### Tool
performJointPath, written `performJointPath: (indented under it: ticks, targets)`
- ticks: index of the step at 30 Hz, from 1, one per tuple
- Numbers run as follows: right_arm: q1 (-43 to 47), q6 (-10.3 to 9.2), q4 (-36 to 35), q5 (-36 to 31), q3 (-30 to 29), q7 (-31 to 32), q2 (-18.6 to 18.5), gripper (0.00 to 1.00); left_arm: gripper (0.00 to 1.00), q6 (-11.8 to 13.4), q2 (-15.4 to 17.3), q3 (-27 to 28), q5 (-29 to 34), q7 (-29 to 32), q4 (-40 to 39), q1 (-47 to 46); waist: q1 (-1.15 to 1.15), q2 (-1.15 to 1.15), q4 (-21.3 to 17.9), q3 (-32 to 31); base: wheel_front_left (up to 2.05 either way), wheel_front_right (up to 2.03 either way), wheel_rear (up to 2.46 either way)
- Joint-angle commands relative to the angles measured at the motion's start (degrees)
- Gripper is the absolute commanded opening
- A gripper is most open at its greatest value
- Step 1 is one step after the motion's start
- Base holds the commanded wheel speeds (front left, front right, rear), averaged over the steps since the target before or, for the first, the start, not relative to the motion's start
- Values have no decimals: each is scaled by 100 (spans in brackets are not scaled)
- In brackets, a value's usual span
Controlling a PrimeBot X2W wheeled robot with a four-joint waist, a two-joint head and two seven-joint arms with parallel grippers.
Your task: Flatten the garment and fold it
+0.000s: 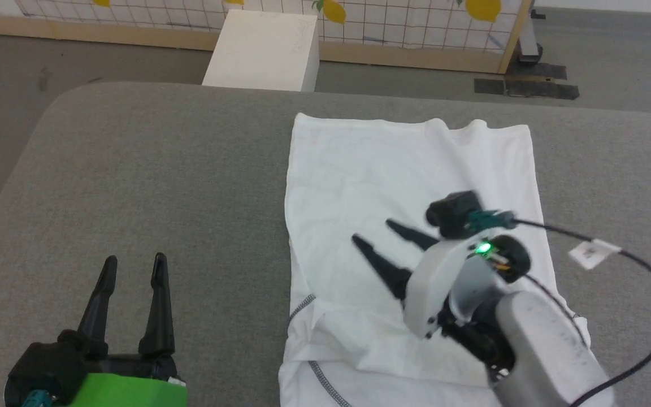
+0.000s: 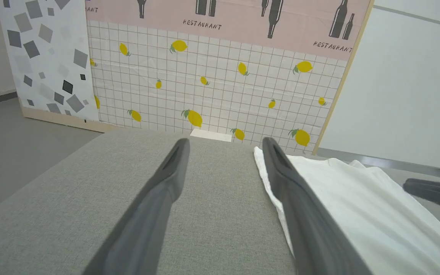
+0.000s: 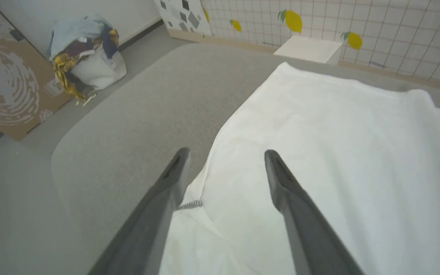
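Fabric in plain grey covers the wide table [image 1: 161, 169], whose rounded corner shows at the far left of the head view. On its right half lies the shirt [image 1: 393, 164], white and spread as a long, mostly flat rectangle running away from the robot, with rumpled folds at the near end. A white box [image 1: 263, 51] stands on the floor beyond the table's far edge, in front of a lemon-patterned screen.

The right gripper [image 1: 372, 230] is over the middle of the shirt, fingers apart and pointing toward its left edge, holding nothing; the tips are well above the cloth. The left gripper [image 1: 135, 259] is over bare table well to the left of the shirt, fingers also apart and empty.

Dark zigzag stitching [image 1: 325, 384] marks the shirt's near folds. A small white tag [image 1: 592, 252] hangs on the right arm's black cable.
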Motion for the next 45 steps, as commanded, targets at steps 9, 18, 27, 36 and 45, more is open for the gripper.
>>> performJointPath:
  ticks: [9, 18, 27, 36, 45]
  targets:
    - [1301, -8, -2650, -1052, -2900, -112, -13, 100, 100, 31, 34, -37, -46, -22, -145, -25, 0, 0, -480, 19, 0, 0, 0]
    - [2485, -8, -2889, -1452, -3712, -1143, -9, 100, 100, 25, -17, -112, -30, -158, 116, 123, 0, 0, -617, 165, 0, 0, 0]
    - [2379, -8, -3122, -1434, -3841, -1344, -9, 100, 100, -309, 732, -53, 31, 708, -102, -1299, 0, 0, -608, 738, 0, 0, 0]
    - [1867, -8, -3627, -1570, -3520, -1217, -9, 100, 100, -712, 1763, -343, -764, 2622, 659, -4538, 0, 0, -654, 1762, 0, 0, 0]
    - [1668, -8, -3739, -1504, -3321, -1296, -8, 100, 100, -756, 2171, -1131, -1266, 3686, 1979, -6373, 0, 0, -913, 2502, 0, 0, 0]
